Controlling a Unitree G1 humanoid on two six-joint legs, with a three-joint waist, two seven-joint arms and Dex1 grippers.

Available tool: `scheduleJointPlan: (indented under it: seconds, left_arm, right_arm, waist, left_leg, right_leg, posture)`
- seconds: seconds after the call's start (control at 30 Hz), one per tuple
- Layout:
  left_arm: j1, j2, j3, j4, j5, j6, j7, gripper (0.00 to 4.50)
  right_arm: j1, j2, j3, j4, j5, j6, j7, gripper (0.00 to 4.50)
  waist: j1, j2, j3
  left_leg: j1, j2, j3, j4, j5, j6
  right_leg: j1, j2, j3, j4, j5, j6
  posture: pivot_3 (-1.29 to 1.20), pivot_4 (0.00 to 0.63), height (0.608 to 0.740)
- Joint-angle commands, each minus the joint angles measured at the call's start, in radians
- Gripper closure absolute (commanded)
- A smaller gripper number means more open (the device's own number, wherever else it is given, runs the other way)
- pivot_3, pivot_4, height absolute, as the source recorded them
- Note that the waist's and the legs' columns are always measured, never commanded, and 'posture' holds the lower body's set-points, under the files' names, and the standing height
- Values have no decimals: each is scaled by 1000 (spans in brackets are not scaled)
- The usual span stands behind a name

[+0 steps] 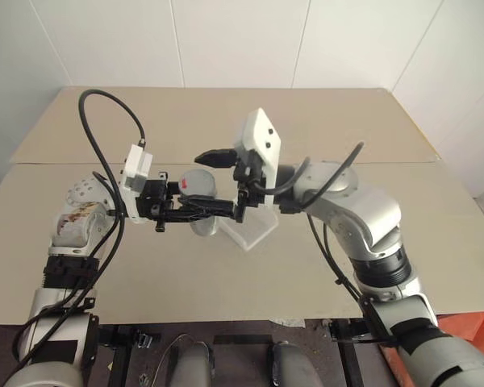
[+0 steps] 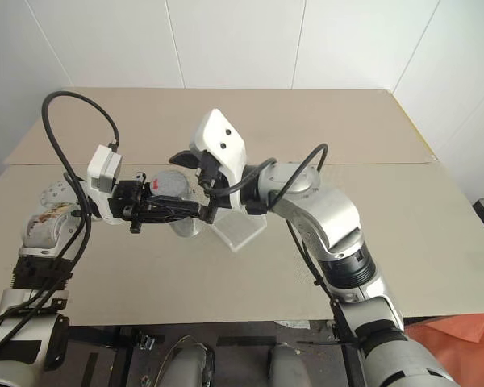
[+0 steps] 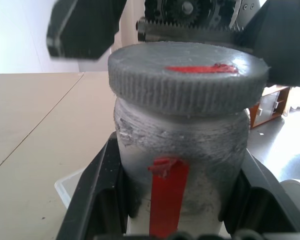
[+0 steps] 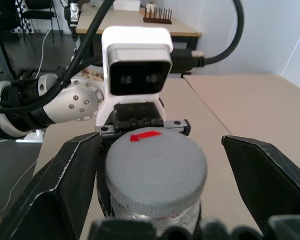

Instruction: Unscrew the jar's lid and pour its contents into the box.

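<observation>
Right wrist view: right fingers (image 4: 155, 185) spread around lid (image 4: 156, 167); left fingers (image 3: 182, 200) clamp jar (image 3: 182, 170).

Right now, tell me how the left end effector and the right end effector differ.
The left end effector is shut on the jar, its fingers pressed against the body; the right end effector is open, its fingers standing apart on either side of the lid without gripping it. The left one carries the jar above the table, while the right one holds nothing. Both have black fingers and point toward each other.

lid (image 4: 155, 167) between open right pincer (image 4: 160, 185) fingers — gaps beside
</observation>
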Motion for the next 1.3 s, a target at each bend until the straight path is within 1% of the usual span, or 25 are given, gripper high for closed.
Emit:
scheduleJointPlan:
  seconds: [0.03, 0.23, 0.33, 0.43, 0.47, 0.63, 0.83, 0.93, 1.03, 1.1, 1.2, 1.3]
  left_arm:
    - [-15, 5, 9, -19, -3, -24, -6, 2568]
    - [-8, 7, 10, -23, -4, -26, -6, 2568]
    - [-4, 8, 9, -27, -3, -26, -5, 2568]
    - [0, 10, 9, -30, -3, -26, -5, 2568]
    - [0, 10, 8, -30, -4, -27, -5, 2568]
    - [4, 11, 5, -28, -2, -31, -8, 2568]
    - [18, 18, -4, -30, 5, -40, -19, 2568]
    - [15, 14, 10, -24, 3, -41, -4, 2568]
    - [15, 15, 22, -18, 5, -49, 14, 2568]
    - [16, 16, 27, -18, 4, -53, 23, 2568]
    - [18, 18, 47, -19, 4, -61, 53, 2568]
    - [20, 18, 55, -22, 5, -66, 73, 2568]
  right_arm:
    - [-28, 6, -11, -15, 0, -8, 6, 23]
    - [-31, 13, -14, -12, 3, -12, 13, 23]
    - [-32, 16, -21, -11, 4, -11, 13, 624]
    - [-36, 18, -28, -9, 7, -8, 13, 1619]
    - [-37, 18, -29, -9, 8, -7, 13, 1750]
    - [-47, 18, -50, 0, 21, 13, 7, 1751]
    - [-88, 11, -182, 29, 133, 90, -18, 1751]
    - [-59, -25, -238, 33, 120, 72, -48, 1751]
    - [44, -102, -246, 7, 29, -4, -78, 1751]
    - [96, -133, -241, -5, -13, -55, -86, 1751]
    - [266, -199, -264, -6, -111, -81, -161, 1751]
    - [380, -218, -277, 9, -161, -97, -211, 1751]
  waist:
    - [0, 0, 0]
    - [0, 0, 0]
    - [0, 0, 0]
    - [0, 0, 0]
    - [0, 0, 0]
    - [0, 0, 0]
    - [0, 0, 0]
    - [3, 0, 0]
    - [6, 0, 0]
    - [5, 0, 0]
    - [3, 0, 0]
    - [3, 0, 0]
  left_leg:
    - [0, 0, 0, 0, 0, 0]
    - [0, 0, 0, 0, 0, 0]
    - [0, 0, 0, 0, 0, 0]
    - [0, 0, 0, 0, 0, 0]
    - [0, 0, 0, 0, 0, 0]
    - [0, 0, 0, 0, 0, 0]
    - [0, 0, 0, 0, 0, 0]
    - [0, 0, 0, 0, 0, 0]
    - [0, 0, 0, 0, 0, 0]
    - [0, -1, 0, 0, 0, 0]
    - [-1, -1, 0, 0, 0, 0]
    - [-1, -1, -1, 0, 0, 0]
  right_leg:
    - [0, 0, 0, 0, 0, 0]
    - [0, 0, 0, 0, 0, 0]
    - [0, 0, 0, 0, 0, 0]
    - [0, 0, 0, 0, 0, 0]
    - [0, 0, 0, 0, 0, 0]
    - [0, 0, 0, 0, 0, 0]
    - [0, 0, 0, 0, 0, 0]
    - [0, 0, 0, 0, 0, 0]
    - [1, 0, -1, -1, 0, 0]
    - [1, -1, -1, -1, 0, 0]
    - [0, 0, 0, -1, 0, 0]
    - [0, -1, 0, -1, 0, 0]
  posture:
    - [0, 150, 740]
    - [0, 150, 740]
    - [0, 150, 740]
    - [0, 150, 740]
    - [0, 150, 740]
    - [0, 150, 740]
    - [0, 150, 740]
    - [0, 150, 740]
    - [0, 150, 740]
    - [0, 150, 740]
    - [0, 150, 740]
    - [0, 150, 740]
